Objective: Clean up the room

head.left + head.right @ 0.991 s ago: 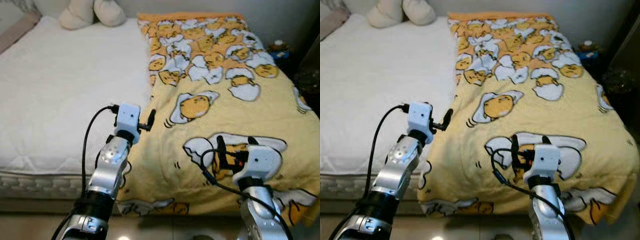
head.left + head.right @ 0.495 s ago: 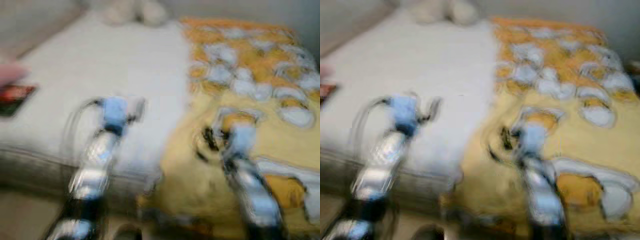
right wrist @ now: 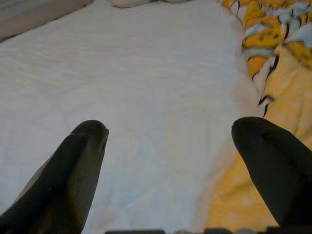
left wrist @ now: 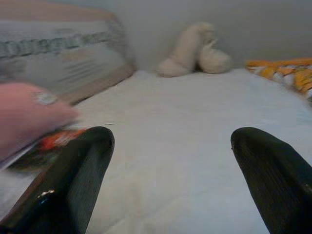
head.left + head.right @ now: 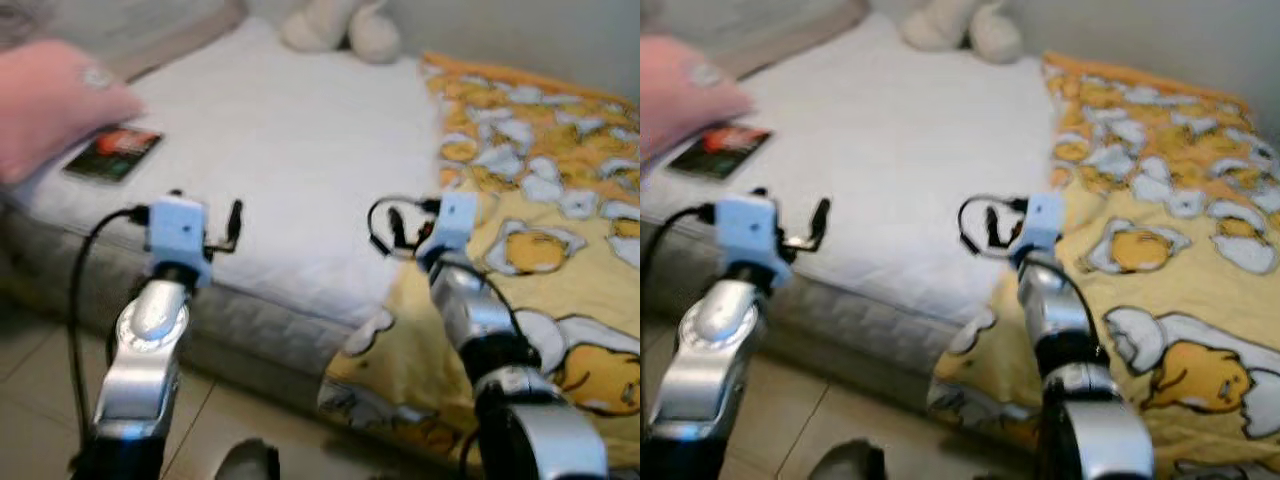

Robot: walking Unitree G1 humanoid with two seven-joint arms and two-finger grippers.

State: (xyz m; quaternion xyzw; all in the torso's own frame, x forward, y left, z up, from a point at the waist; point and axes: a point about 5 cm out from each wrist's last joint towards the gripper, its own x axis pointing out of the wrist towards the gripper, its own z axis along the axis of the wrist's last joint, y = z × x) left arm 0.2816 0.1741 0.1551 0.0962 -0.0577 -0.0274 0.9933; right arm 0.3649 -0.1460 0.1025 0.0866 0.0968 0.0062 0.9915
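White bed (image 5: 300,150); yellow blanket (image 5: 560,230) lengthwise; left claw (image 4: 170,170), right claw (image 3: 170,165) spread.

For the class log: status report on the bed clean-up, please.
Left gripper open over the mattress edge, right gripper open at the blanket border. Both hold nothing. Book lies on the mattress; a pink pillow is beside it.

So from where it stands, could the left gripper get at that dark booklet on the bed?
Probably, though not cleanly. The left gripper is open and faces the booklet across bare white bed, but a pink pillow lies right at the booklet and might block the approach.
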